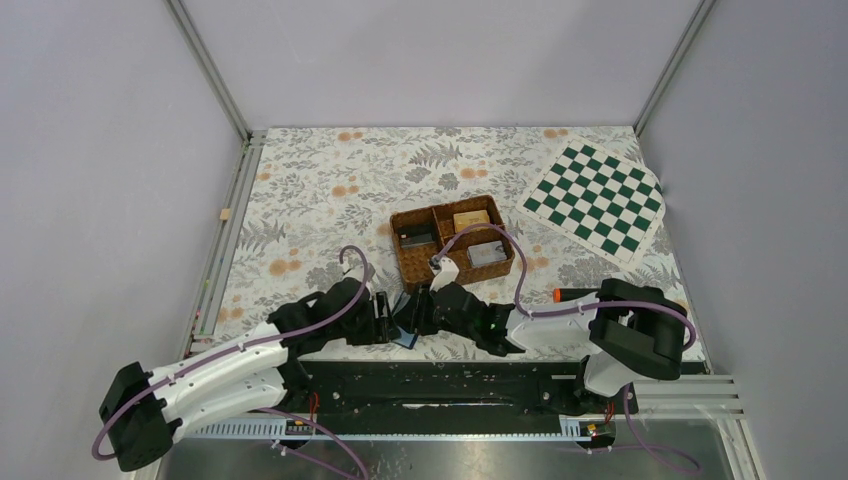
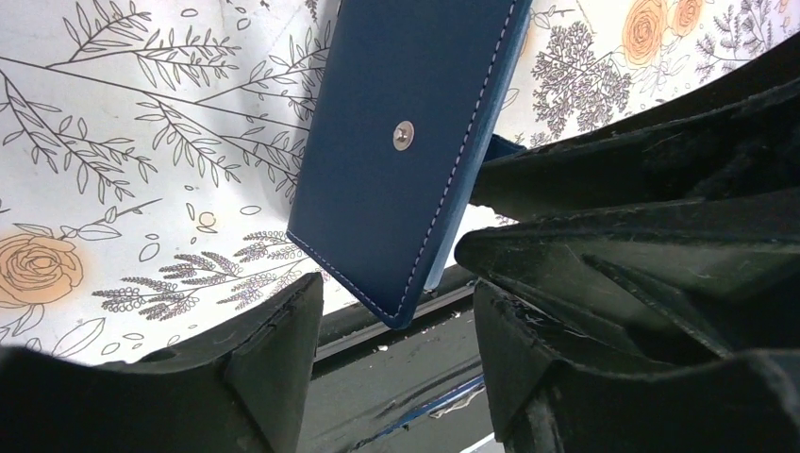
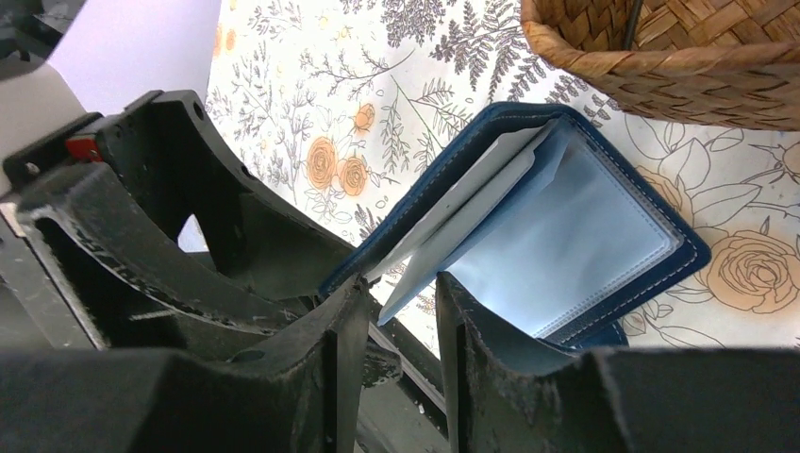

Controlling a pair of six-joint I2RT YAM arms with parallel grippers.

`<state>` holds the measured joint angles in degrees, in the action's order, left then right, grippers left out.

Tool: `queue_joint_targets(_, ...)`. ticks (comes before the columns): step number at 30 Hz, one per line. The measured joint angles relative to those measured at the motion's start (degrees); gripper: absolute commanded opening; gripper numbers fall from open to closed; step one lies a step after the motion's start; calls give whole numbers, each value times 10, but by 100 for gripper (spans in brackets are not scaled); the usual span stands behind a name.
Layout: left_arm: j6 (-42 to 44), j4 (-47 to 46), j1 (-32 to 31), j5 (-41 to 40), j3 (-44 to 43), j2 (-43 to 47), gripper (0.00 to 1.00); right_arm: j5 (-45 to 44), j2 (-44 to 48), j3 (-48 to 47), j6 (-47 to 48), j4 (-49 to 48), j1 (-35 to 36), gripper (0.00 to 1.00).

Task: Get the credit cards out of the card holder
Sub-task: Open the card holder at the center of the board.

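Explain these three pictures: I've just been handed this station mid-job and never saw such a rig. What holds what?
Two robot arms are bolted at the table's near edge. The overhead view looks down from behind them: left gripper and right gripper meet over a small dark navy bifold card holder. On the flowered tablecloth also lie a brown wicker three-compartment tray and a green-and-white checkered mat. The other pictures come from a camera on each wrist. The left one shows the holder's navy outside with its metal snap, one corner between that gripper's fingers. The right one shows it open, a pale inner leaf in the narrow gap between the fingers. Whether either truly grips, I cannot tell.
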<state>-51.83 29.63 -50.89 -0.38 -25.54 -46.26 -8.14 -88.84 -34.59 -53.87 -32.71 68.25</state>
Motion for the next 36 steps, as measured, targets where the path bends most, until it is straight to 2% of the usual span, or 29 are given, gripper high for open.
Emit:
queue_joint_targets(7, 15, -13, 0, 7, 6, -16, 61, -4, -3, -3, -9, -5, 0, 40)
queue_joint_targets(11, 21, -15, 0, 2, 6, -19, 56, -4, -3, -3, -13, -6, -1, 40)
queue_joint_targets(14, 23, -16, 0, -5, 6, -21, 50, -3, -3, -3, -16, -8, -1, 40)
queue_joint_targets(21, 21, -25, 0, -21, 3, -43, 24, 1, -3, -3, -21, -12, -2, 40)
queue_joint_targets(29, 7, -16, 0, -26, -11, -51, 0, 3, 3, 0, -22, -14, -2, 41)
queue_joint_targets(36, -12, -4, 0, -10, -9, -10, 0, 1, 46, 22, -21, 10, -4, 42)
